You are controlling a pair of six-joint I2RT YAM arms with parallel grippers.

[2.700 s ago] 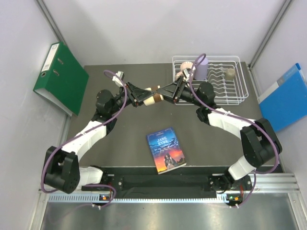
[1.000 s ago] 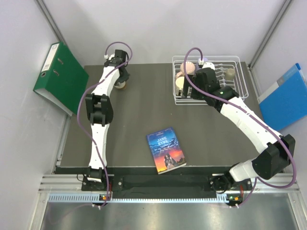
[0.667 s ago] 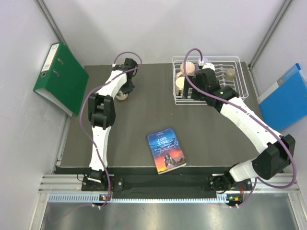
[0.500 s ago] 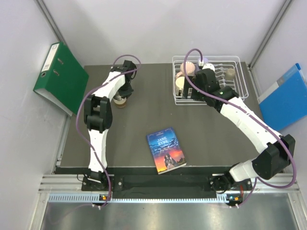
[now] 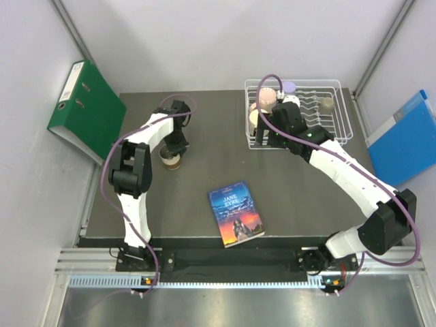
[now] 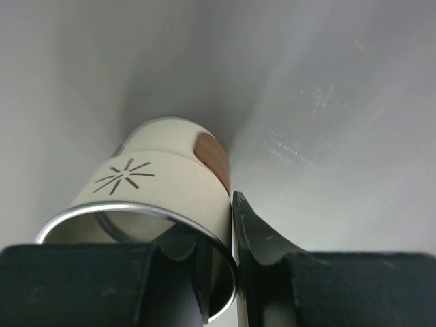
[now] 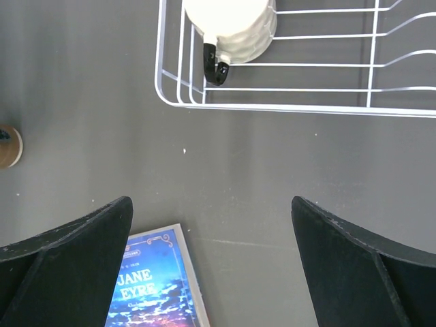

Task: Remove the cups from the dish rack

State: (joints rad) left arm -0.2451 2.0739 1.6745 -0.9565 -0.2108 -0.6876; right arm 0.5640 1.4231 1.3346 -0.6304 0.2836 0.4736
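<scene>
The paperback [image 5: 236, 213] lies nearest me, flat on the surface [image 5: 204, 136]. Farther off to its left, my left fingers [image 6: 262, 248] pinch the rim of a cream cup [image 6: 163, 184], one inside and one outside. My right fingers [image 7: 68, 262] gape wide, holding nothing, above the dish rack [image 7: 272, 107] at its near left corner. In the rack sit a pale mug [image 7: 231, 27] and, beyond it, a salmon cup [image 5: 263, 96], a lilac tumbler [image 5: 289, 87] and a beige mug [image 5: 328, 103].

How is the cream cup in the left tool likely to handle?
The cream cup looks rigid and glossy, so probably hard and somewhat slippery. The left tool pinches only its rim wall, so it might tilt.
</scene>
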